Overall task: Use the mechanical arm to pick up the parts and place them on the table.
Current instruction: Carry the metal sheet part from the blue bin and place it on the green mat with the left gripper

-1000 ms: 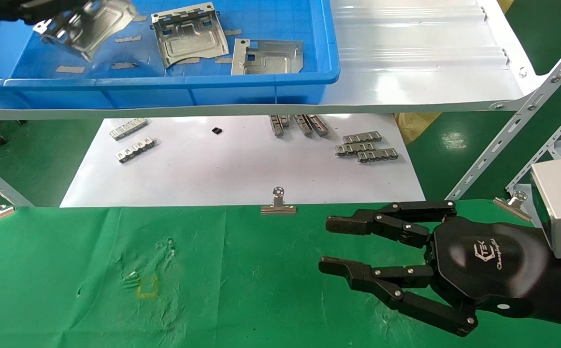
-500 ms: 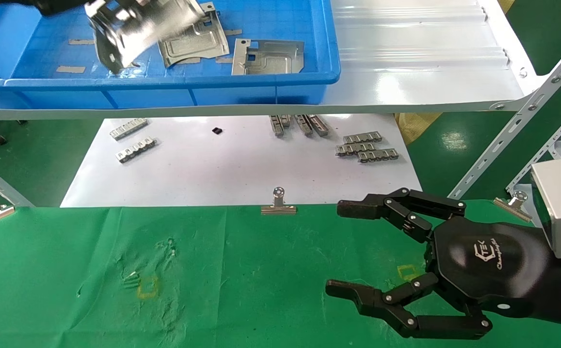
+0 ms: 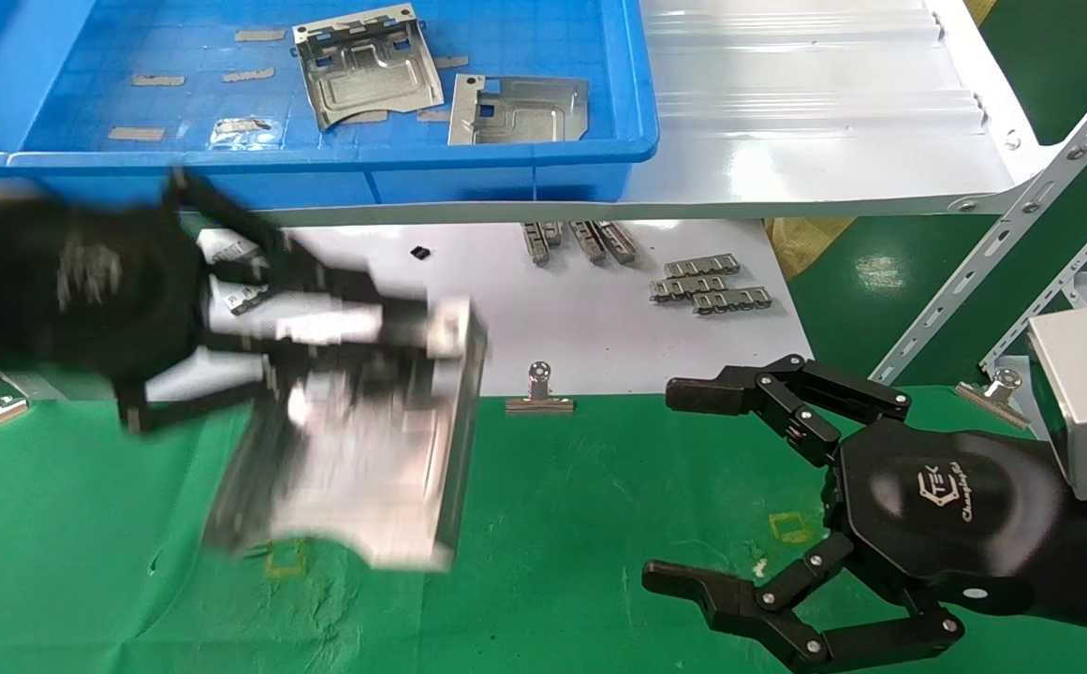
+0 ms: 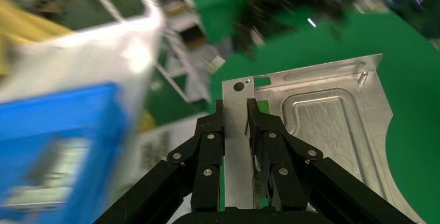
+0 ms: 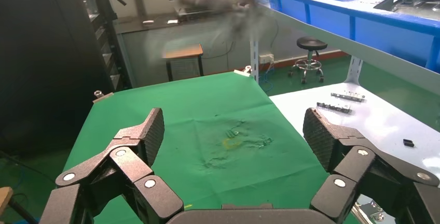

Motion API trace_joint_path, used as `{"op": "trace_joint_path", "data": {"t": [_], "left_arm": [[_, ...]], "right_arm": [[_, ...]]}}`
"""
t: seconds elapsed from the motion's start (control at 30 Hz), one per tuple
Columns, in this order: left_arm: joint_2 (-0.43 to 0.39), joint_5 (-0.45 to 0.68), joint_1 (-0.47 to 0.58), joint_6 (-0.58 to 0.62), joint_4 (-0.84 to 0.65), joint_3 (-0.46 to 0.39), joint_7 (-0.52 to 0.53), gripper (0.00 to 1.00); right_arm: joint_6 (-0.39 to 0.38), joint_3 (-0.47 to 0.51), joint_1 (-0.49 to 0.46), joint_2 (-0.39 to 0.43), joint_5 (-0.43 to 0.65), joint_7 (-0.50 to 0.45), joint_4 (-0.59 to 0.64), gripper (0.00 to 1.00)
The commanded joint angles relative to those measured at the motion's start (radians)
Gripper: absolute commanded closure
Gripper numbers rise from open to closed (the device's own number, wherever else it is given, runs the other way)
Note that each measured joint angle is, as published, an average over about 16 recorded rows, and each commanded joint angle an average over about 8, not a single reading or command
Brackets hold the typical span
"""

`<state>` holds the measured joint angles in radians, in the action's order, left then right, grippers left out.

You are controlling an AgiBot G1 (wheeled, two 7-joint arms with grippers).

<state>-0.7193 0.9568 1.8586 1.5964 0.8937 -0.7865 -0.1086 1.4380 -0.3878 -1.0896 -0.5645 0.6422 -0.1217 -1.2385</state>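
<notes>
Shiny plate [image 3: 365, 449] hangs at centre-left of the head view, above the green table [image 3: 562, 505], pinched by one edge so its broad face can go down flat. Left gripper [image 4: 236, 112] has its fingers closed tight on that edge. Right gripper [image 3: 693, 487], lower right, is spread wide and empty over the cloth. Two more plates [image 3: 365, 65] lie in the blue bin [image 3: 506, 150], top.

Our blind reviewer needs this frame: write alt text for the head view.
The left gripper carries a shiny sheet-metal part, clamped at its edge, above the green cloth table. The right gripper rests open over the table. Behind, two more parts lie in a blue bin on a white shelf.
</notes>
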Motion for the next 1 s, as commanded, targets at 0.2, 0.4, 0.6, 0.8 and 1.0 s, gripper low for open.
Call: {"op": "trace_joint_path", "data": {"t": [0.2,0.4,0.6,0.8,1.0], "left_arm": [[0.035,0.104,-0.026,-0.029,0.03,-0.163,-0.132,1.0],[0.009,0.228,-0.057,-0.101,-0.076,-0.219,-0.24,1.0],[0.001,0.269,-0.118,-0.166,-0.109,-0.239,-0.28,1.0],[0.008,0.268,-0.164,-0.196,-0.098,-0.245,-0.286,1.0],[0.022,0.276,-0.182,-0.235,-0.063,-0.245,-0.274,0.34]], "right_arm": [[0.0,0.0,0.0,0.0,0.0,0.0,0.0,0.0],[0.0,0.0,0.0,0.0,0.0,0.0,0.0,0.0],[0.0,0.0,0.0,0.0,0.0,0.0,0.0,0.0],[0.0,0.0,0.0,0.0,0.0,0.0,0.0,0.0],[0.0,0.0,0.0,0.0,0.0,0.0,0.0,0.0]]}}
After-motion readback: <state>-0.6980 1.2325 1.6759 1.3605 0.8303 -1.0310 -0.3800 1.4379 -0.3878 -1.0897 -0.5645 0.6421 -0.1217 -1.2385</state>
